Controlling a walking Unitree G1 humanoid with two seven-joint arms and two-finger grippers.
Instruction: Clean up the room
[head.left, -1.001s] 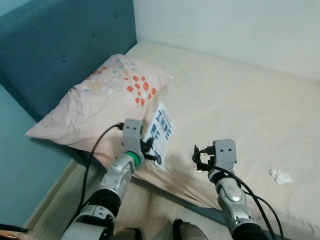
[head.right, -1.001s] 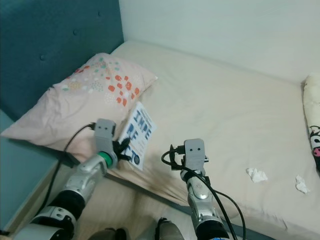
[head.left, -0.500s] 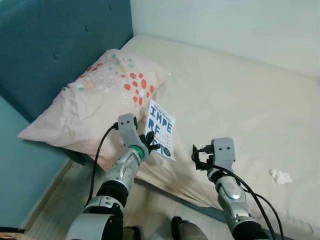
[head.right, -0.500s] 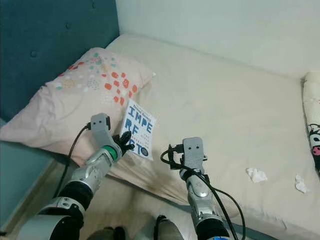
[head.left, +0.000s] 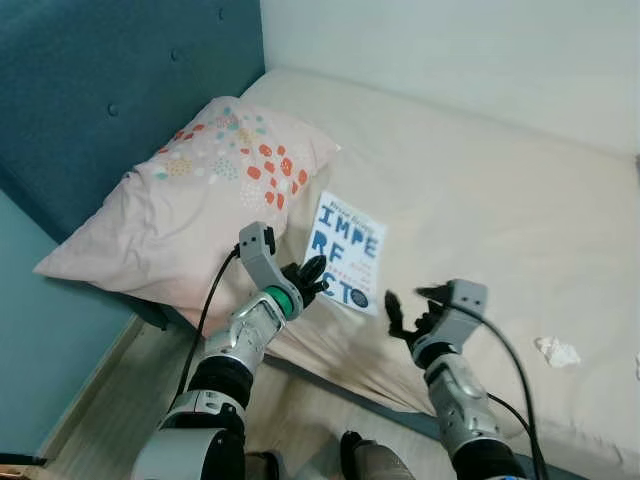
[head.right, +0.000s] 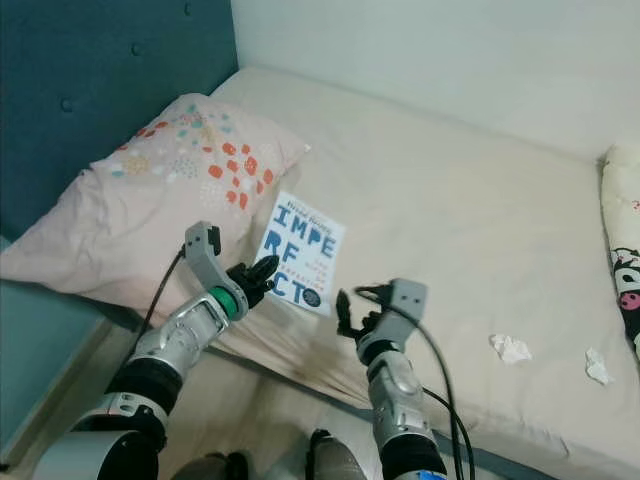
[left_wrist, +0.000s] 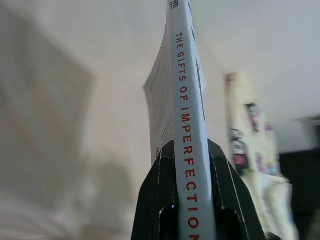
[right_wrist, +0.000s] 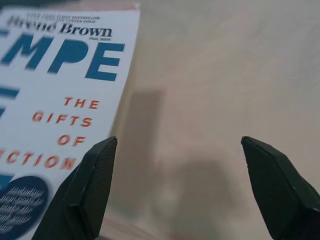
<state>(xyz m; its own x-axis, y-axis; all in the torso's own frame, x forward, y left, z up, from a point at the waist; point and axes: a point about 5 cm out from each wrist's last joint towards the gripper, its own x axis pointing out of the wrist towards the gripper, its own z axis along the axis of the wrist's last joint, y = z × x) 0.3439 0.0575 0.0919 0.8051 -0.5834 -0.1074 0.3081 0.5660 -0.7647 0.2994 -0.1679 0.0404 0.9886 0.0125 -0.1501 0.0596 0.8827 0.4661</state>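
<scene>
The left gripper (head.left: 312, 272) has its jaws clamped on the spine edge of a white book (head.left: 346, 252), holding it up above the near edge of the cream bed (head.left: 480, 200), just beside a patterned pillow (head.left: 190, 200). The right gripper (head.left: 412, 308) hovers near the book's other side, jaws spread wide and holding nothing. Crumpled tissues (head.right: 511, 348) lie on the bed, well apart from the book.

We see bed (head.left: 500, 210) with cream sheet, teal tufted headboard (head.left: 110, 90) at its left, off-white wall (head.left: 450, 50) behind, pale wood floor (head.left: 100, 420) below, soft even light.
</scene>
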